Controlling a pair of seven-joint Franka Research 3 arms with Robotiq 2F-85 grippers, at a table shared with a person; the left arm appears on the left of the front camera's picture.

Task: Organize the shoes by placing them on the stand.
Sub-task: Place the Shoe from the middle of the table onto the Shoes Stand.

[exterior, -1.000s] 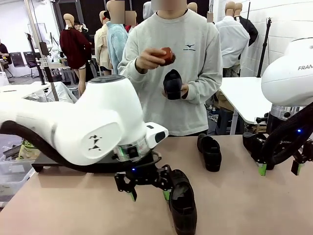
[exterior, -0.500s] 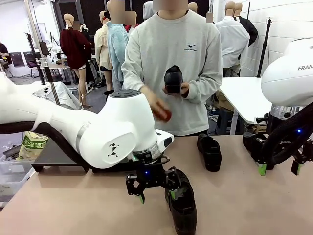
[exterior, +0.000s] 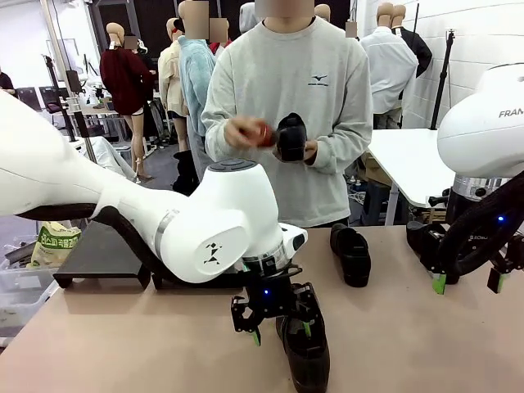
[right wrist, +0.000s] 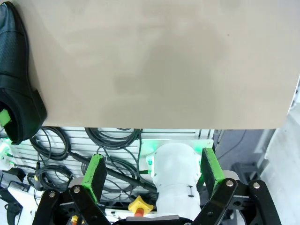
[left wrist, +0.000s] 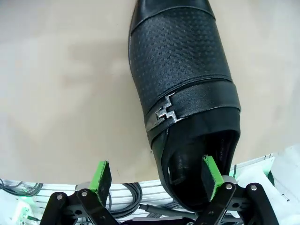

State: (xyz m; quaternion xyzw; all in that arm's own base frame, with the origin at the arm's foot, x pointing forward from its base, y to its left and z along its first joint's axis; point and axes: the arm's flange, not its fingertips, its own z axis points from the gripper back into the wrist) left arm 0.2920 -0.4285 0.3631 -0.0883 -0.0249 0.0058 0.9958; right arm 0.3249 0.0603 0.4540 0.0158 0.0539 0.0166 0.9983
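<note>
The matte black low rectangular stand [exterior: 90,255] sits at nine o'clock on the tan table [exterior: 123,344]. At six o'clock the left gripper [exterior: 281,332] hangs open over a glossy black buckled leather shoe [left wrist: 183,70], one pad [left wrist: 211,176] above its mouth. The shoe is judged light, stiff and slippery, best taken by the heel collar. The right gripper [exterior: 467,282] stands open at three o'clock.

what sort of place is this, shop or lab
Probably a robotics lab, not a shop: a white left arm and right arm stand at a plain table, and loose cables coil below its edge.
</note>
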